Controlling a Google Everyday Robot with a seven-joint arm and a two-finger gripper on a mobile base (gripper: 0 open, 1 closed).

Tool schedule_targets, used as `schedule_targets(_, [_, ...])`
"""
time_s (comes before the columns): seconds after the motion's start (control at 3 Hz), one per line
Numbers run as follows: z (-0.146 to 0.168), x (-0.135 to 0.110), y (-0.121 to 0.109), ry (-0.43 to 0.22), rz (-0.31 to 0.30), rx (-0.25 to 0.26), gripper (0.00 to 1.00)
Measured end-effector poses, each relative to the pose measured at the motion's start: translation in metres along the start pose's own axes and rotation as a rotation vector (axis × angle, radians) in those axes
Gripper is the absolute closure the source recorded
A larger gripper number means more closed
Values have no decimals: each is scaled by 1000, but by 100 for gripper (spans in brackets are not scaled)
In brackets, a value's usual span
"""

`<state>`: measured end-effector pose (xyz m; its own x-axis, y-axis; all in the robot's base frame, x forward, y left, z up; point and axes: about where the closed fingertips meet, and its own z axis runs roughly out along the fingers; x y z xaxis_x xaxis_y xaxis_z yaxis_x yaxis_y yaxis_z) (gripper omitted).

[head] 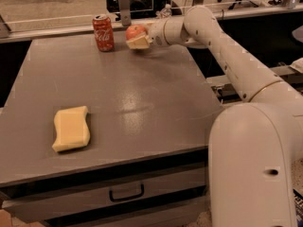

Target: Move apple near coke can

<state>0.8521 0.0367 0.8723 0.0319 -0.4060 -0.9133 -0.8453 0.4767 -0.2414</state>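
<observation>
While the pincer (138,38) is closed around the apple (135,30), both are at the top of the frame, a bit left of the middle. They are just to the right of the coke can (103,32). The apple and the can are near each other but do not touch. I cannot tell if the apple rests on the desk (142,108) or hangs just above it.

What could go wrong? If the arm pushes more to the left, the apple could bump the can and knock it over. The can stands close to the back edge, so it might roll off. If the pincer lets go too high, the round apple could roll away. If the pincer pulls back crooked, it could drag the apple along.

The can is red with white Coca-Cola writing on its side. The yellow sponge (71,128) in the lower left has no words on it.
</observation>
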Motion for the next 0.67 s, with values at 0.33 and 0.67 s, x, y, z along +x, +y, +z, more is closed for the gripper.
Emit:
schedule_targets(0.33, [15,2,1,15,18,-3,84])
schedule_targets(0.67, [29,5,9,36,26,-26,53])
